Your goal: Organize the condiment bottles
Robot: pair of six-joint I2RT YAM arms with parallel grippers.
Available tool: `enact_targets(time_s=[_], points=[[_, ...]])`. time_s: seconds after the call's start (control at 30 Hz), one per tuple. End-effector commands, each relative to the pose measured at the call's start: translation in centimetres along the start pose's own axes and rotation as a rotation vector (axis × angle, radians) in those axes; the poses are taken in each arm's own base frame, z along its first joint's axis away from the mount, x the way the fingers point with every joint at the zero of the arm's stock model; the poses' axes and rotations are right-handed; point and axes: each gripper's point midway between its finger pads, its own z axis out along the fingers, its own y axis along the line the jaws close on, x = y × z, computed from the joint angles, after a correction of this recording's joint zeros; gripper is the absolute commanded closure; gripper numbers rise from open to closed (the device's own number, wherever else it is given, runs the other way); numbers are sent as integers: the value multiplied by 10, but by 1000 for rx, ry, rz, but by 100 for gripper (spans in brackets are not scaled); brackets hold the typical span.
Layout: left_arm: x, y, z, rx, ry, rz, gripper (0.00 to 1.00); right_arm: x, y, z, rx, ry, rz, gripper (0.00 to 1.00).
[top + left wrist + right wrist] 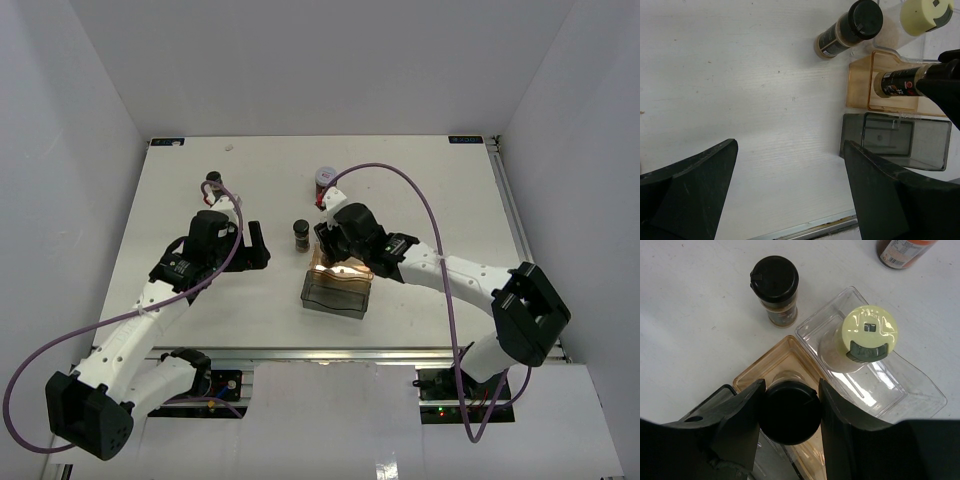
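Right end effector (pixel 790 402): pinching a black bottle cap, one finger on each side.
Held bottle (pixel 894 83): upright in that pinch, right over the orange tray (pixel 771 365). I cannot tell if its bottom touches the tray floor.
Yellow-cap bottle (pixel 867 337): stands in the clear tray (pixel 920 390), just beside the right end effector.
Black-cap bottle (pixel 775 287): stands on the counter (pixel 440 200), near the corner of the orange tray and outside all the trays.
Gray bin (pixel 895 140): sits side by side with the orange tray, on its near side. No bottle can be seen in it.
Pink-cap bottle (pixel 325 178): stands on the counter beyond the right end effector, apart from the trays.
Left end effector (pixel 790 170): fingers spread wide with nothing between them, over bare counter. The trays lie off to its right.
Small dark-topped bottle (pixel 213 180): stands far back on the counter, beyond the left end effector and well apart from the others.
Bottle count: five in all. Three have dark caps, one has a yellow cap and one has a pink cap.
Bottles in or over a tray: two.
Bottles on the bare counter: three.
Tray count: three, one orange, one clear and one gray.
End effector count: two.
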Motion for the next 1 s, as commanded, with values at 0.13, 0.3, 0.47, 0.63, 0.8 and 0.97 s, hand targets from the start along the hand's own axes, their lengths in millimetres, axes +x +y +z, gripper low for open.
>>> enact_targets(time_s=[0.13,0.3,0.47,0.63,0.8,0.97], points=[[-5,-1,-3,18,-36,10,2,-16,3,12,31,-92,-10,91],[-6,-2,-4,19,-40,13,2,-7,4,16,46,-75,-16,83],[-7,-1,-4,17,-43,14,2,-2,6,20,46,-65,-15,76],[-6,-1,-5,15,-43,16,2,5,8,24,53,-49,-17,60],[-7,-2,-7,21,-51,12,2,7,7,26,65,-38,-17,52],[-7,-2,-7,22,-51,12,2,6,6,25,70,-37,-16,43]])
